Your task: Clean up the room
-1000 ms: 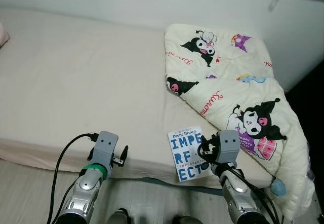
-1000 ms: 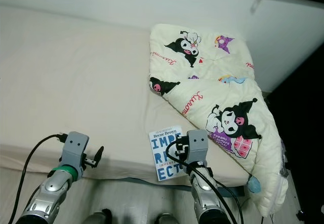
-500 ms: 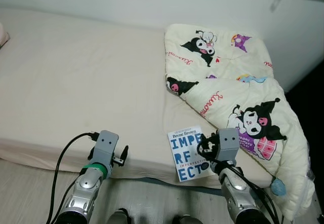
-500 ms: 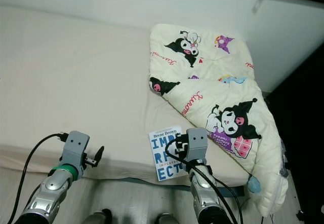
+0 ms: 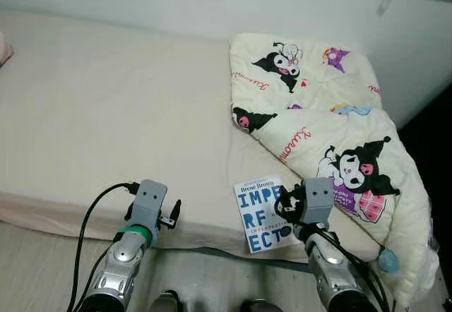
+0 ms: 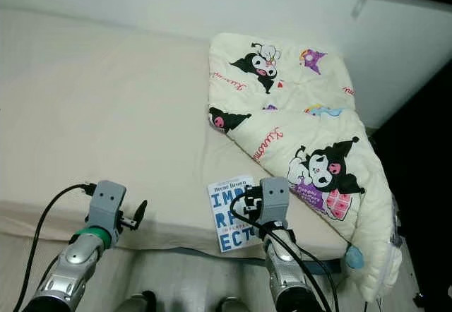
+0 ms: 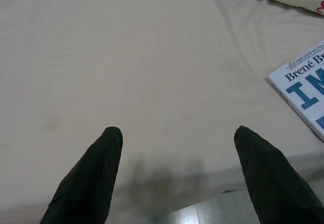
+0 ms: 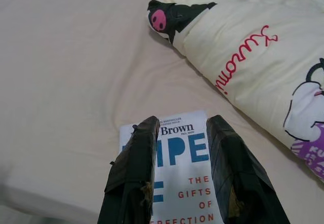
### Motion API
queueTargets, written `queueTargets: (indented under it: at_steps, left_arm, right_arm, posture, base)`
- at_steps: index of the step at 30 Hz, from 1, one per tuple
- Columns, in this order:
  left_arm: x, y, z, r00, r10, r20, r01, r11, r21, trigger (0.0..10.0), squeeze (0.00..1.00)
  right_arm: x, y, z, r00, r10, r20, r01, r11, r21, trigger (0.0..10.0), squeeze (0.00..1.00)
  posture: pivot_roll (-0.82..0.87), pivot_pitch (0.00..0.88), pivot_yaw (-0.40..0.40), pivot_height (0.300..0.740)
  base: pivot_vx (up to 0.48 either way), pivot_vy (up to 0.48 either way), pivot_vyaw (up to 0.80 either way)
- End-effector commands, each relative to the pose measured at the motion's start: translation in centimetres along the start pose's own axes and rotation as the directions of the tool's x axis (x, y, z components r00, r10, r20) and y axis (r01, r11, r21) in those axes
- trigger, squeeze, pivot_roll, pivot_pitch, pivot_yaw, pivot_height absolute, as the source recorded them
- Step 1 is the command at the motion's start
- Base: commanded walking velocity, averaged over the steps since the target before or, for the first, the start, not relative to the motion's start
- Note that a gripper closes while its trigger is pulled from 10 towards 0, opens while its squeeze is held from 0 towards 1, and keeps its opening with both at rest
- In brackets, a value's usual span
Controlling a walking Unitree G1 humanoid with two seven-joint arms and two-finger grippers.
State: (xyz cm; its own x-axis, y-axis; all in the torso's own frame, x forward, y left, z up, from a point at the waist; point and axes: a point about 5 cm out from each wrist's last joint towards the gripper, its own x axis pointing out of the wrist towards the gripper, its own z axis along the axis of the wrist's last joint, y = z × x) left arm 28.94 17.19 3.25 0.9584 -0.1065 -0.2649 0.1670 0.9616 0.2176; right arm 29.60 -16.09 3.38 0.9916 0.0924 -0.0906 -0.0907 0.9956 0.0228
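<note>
book [image 5: 263,213] at the bed's [image 5: 106,114] near edge, quilt [image 5: 332,135] right (just behind it)

Glossy paper book [image 5: 263,213] on matt cloth bed [image 5: 113,121].

Bed [image 5: 120,107] with a plain cream sheet, lightly wrinkled, spans most of the head views; its near edge runs along the bottom above a strip of pale floor [image 5: 42,262]. A cream comforter [image 5: 321,135] printed with black-and-purple cartoon characters and red script lies folded on the bed's right part, its near corner draping over the near right edge. A white book [image 5: 263,213] with large blue letters lies flat at the near edge, just beside the comforter's fold.
</note>
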Motion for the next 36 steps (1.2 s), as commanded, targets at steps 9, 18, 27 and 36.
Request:
queueTargets:
  at_steps: [9,18,27,36]
  left_arm:
    - [0.1,-0.9,0.7,0.997,-0.074,0.028,0.072,0.996,0.058,10.0,0.00]
    - [-0.1,-1.3,0.4,0.996,-0.083,0.017,0.082,0.995,0.059,10.0,0.00]
    - [-0.5,-1.4,-0.8,0.994,-0.104,-0.032,0.106,0.992,0.075,10.0,0.00]
    - [-1.0,-2.8,-2.7,0.978,-0.177,-0.106,0.191,0.972,0.136,10.0,0.00]
  right_arm:
    - [-1.1,-0.3,-1.1,1.000,-0.018,-0.023,0.018,1.000,0.019,10.0,0.00]
    - [-1.4,-0.4,-1.5,0.999,-0.015,-0.038,0.016,1.000,0.016,10.0,0.00]
    - [-1.6,-0.4,-2.1,0.997,-0.012,-0.070,0.013,1.000,0.017,10.0,0.00]
    - [-4.0,-2.3,-5.4,0.967,-0.097,-0.237,0.145,0.970,0.195,10.0,0.00]
  posture:
    - [0.04,0.128,-0.006,0.740]
    - [0.04,0.128,-0.008,0.740]
    - [0.04,0.119,-0.006,0.740]
    - [0.03,0.104,-0.005,0.740]
  base:
    - [0.000,0.000,0.00]
    - [0.000,0.000,0.00]
    - [0.000,0.000,0.00]
    - [0.000,0.000,0.00]
